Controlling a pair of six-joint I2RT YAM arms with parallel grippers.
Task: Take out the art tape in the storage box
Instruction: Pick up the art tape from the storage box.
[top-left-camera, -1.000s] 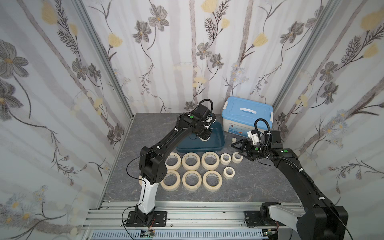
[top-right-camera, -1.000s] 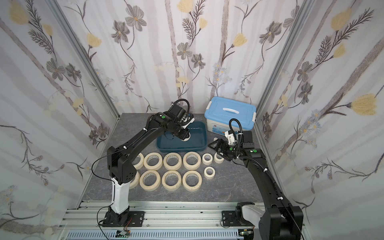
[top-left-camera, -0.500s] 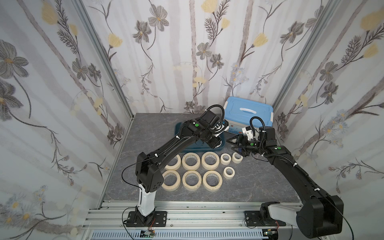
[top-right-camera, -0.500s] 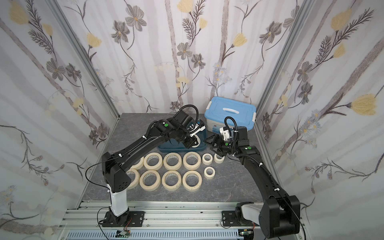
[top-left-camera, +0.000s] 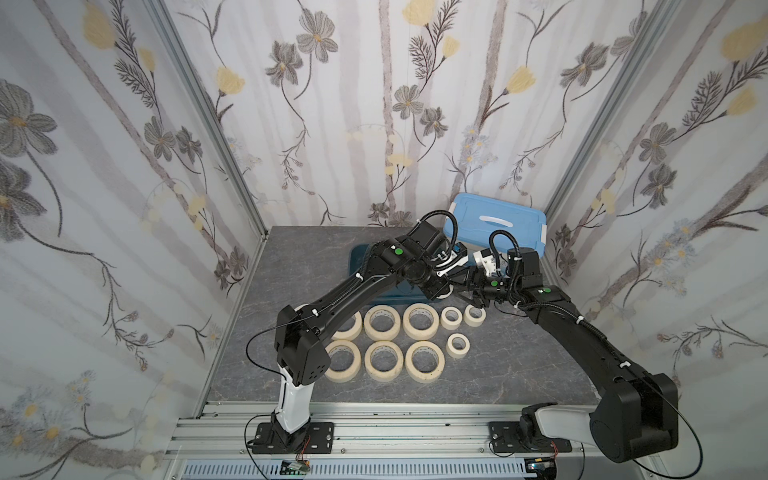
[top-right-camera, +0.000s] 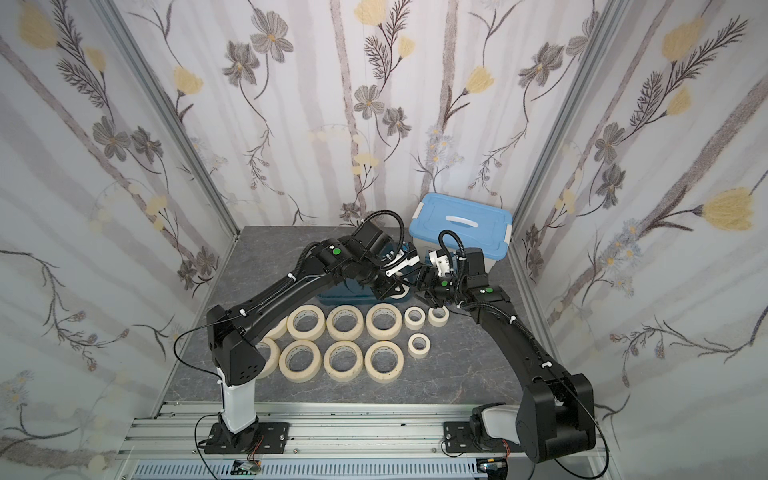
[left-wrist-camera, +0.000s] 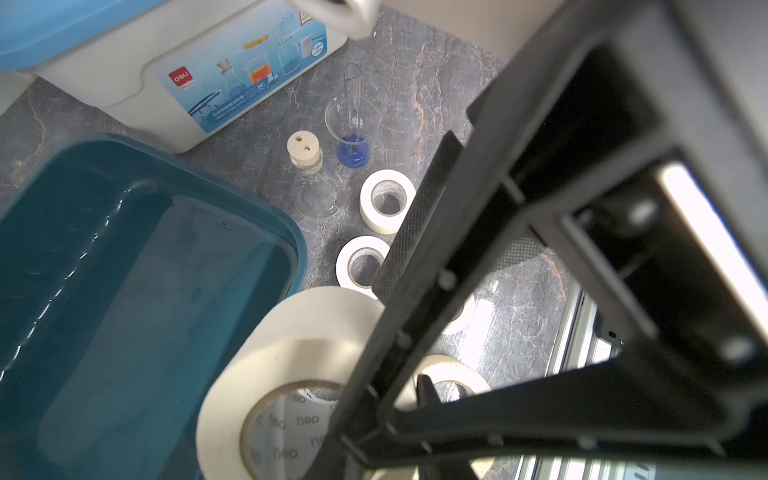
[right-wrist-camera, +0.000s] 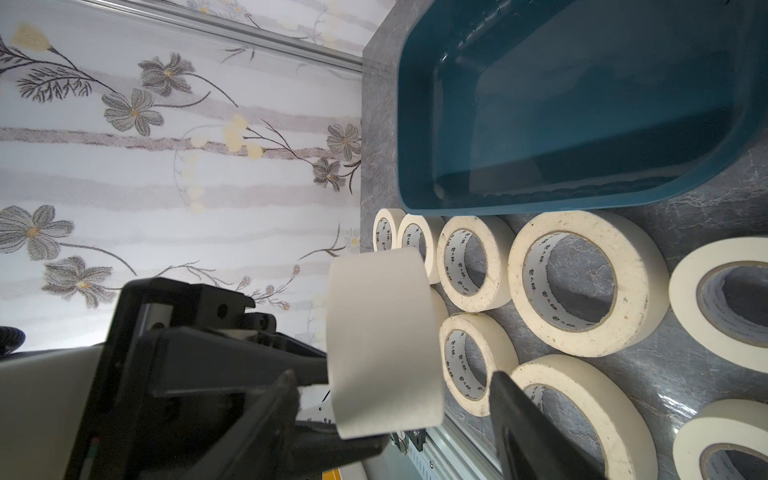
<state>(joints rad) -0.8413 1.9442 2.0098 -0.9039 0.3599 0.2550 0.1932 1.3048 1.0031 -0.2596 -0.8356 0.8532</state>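
Observation:
The teal storage box (top-left-camera: 360, 255) (right-wrist-camera: 582, 104) lies at the back of the table, and the wrist views show no roll inside it. To the right of the box, above the table, my left gripper (top-left-camera: 445, 291) (left-wrist-camera: 399, 415) is shut on a cream art tape roll (left-wrist-camera: 291, 374) (right-wrist-camera: 382, 332). From the right, my right gripper (top-left-camera: 467, 291) (right-wrist-camera: 395, 399) straddles that roll. It is open, with a gap at each finger. Several large rolls (top-left-camera: 419, 320) in two rows and three small ones (top-left-camera: 458, 345) lie flat on the table in front of the box.
A white tub with a light-blue lid (top-left-camera: 494, 226) stands at the back right. Beside it are a glass flask with a stopper (left-wrist-camera: 305, 151) and a beaker of blue liquid (left-wrist-camera: 353, 129). An aluminium rail (top-left-camera: 374, 428) runs along the front edge.
My left arm has swung from over the box to the right, carrying the roll. My right gripper has come in to meet it, and its jaws have narrowed around the roll.

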